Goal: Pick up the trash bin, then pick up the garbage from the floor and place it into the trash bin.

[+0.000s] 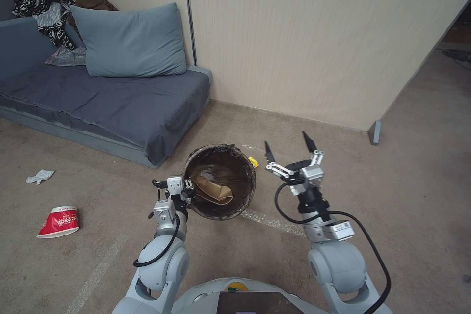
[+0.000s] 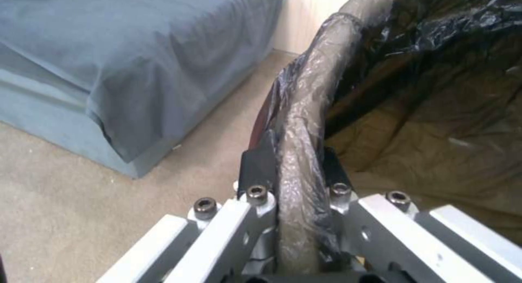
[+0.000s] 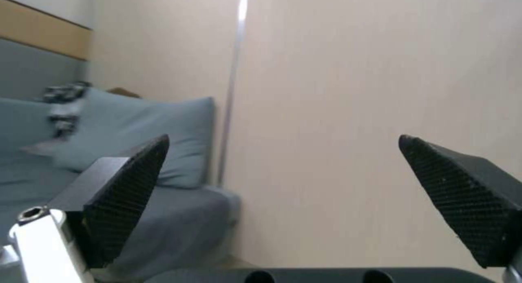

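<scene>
The trash bin (image 1: 221, 181), lined with a dark bag, hangs tilted above the floor (image 1: 417, 167) with its mouth toward me. My left gripper (image 1: 189, 190) is shut on its near-left rim; the left wrist view shows the bag-wrapped rim of the trash bin (image 2: 299, 124) pinched in the left gripper (image 2: 296, 160). A tan paper bag (image 1: 213, 190) lies inside. My right gripper (image 1: 289, 147) is open and raised to the right of the bin, holding nothing; its fingertips (image 3: 130, 185) frame the wall. On the carpet lie a red-and-white cup (image 1: 59, 222), a white tissue (image 1: 40, 176) and a yellow wrapper (image 1: 253, 161).
A grey sofa bed (image 1: 108, 103) with a pillow (image 1: 130, 41) and clothes stands at the back left. A beige partition wall (image 1: 319, 39) runs behind, ending at a foot (image 1: 375, 132) on the right. Pale tape lines (image 1: 98, 270) cross the carpet.
</scene>
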